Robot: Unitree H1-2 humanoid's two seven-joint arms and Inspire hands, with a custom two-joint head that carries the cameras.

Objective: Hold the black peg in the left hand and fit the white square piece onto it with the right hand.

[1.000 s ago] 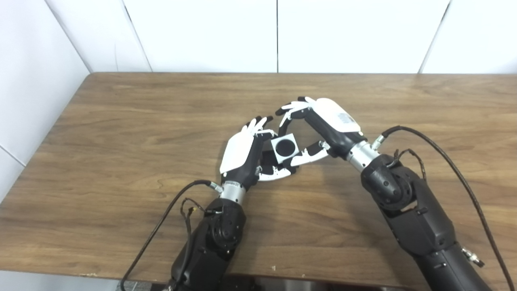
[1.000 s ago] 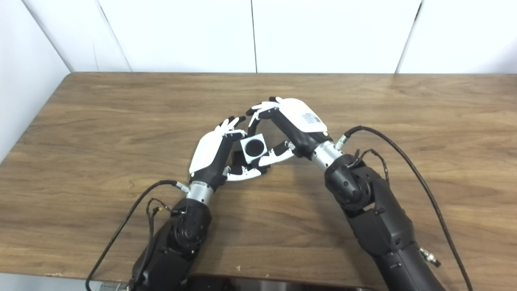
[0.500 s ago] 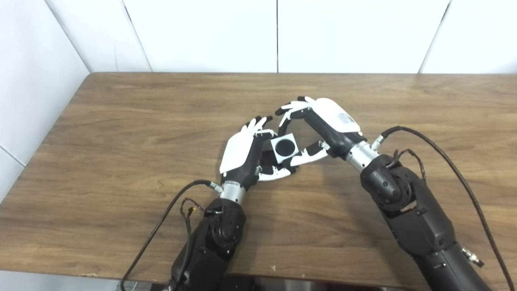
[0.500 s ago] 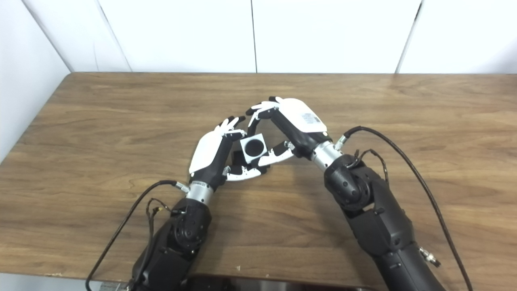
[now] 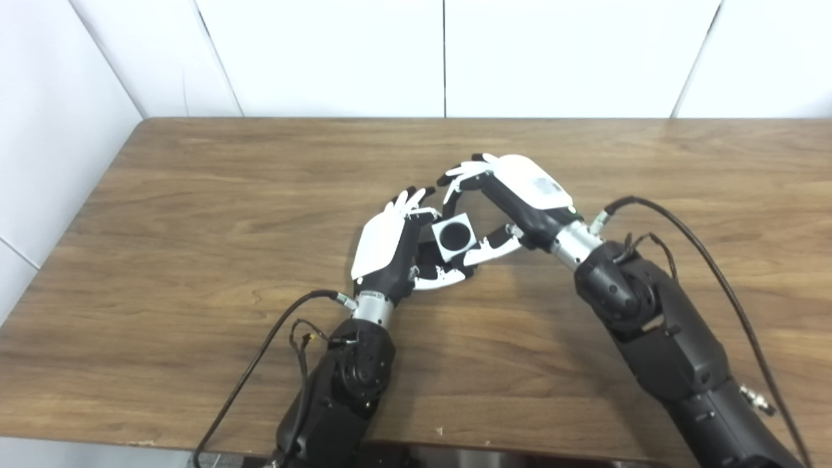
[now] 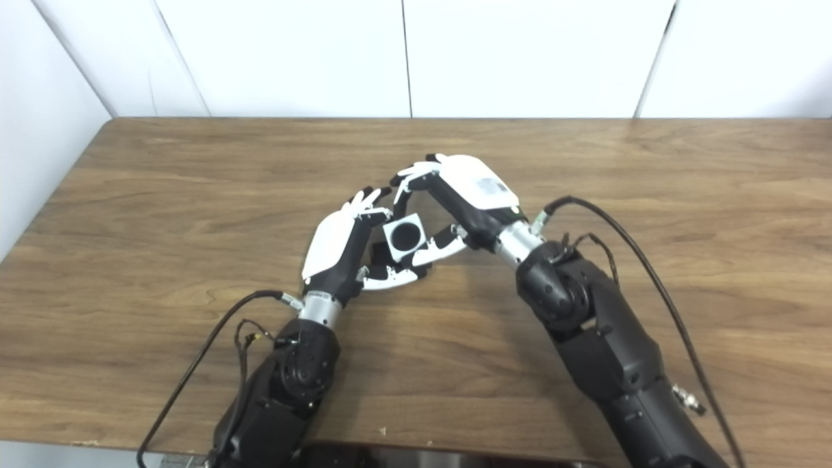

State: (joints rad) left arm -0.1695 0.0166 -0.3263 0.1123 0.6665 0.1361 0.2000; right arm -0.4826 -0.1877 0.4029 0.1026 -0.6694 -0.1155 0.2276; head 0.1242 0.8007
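White and square, the piece [image 5: 453, 236] sat at the worktop's [image 5: 195, 214] centre, pinched between my right hand's [image 5: 513, 195] fingers and thumb. At its 8 o'clock, my left hand [image 5: 390, 250] was curled round the black peg [image 5: 426, 255], mostly hidden.

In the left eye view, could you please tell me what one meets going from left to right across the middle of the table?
Bare table → left hand → white square piece → right hand → black cable → bare table again.
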